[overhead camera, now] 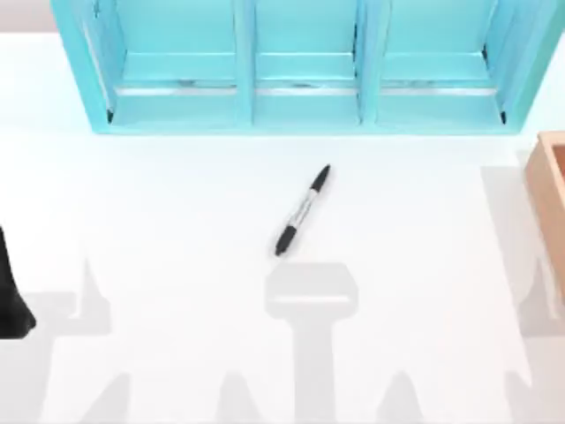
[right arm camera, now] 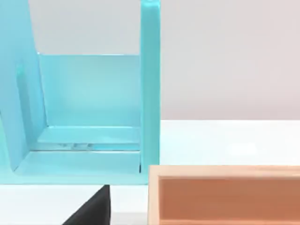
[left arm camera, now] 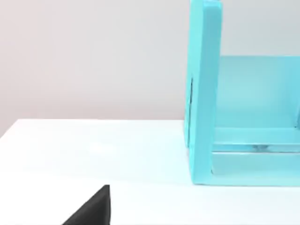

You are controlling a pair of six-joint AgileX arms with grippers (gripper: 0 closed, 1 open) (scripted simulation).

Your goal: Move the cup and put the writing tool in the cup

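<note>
The writing tool (overhead camera: pixel 302 210), a slim black marker with a grey band, lies flat and slanted on the white table near the middle, its ends pointing to the far right and near left. The cup is out of view. My left arm (overhead camera: pixel 11 291) is a black shape parked at the table's left edge, well away from the marker. A black part of my left gripper (left arm camera: pixel 91 211) sits at the lower edge of the left wrist view. A like black part of my right gripper (right arm camera: pixel 91 211) sits low in the right wrist view, beside the wooden box.
A cyan shelf unit (overhead camera: pixel 300 97) with three bays spans the back of the table; its end wall (left arm camera: pixel 204 93) faces the left wrist and its other end wall (right arm camera: pixel 150 84) faces the right wrist. A tan wooden box (overhead camera: pixel 552 190) stands at the right edge, open side (right arm camera: pixel 225 197) up.
</note>
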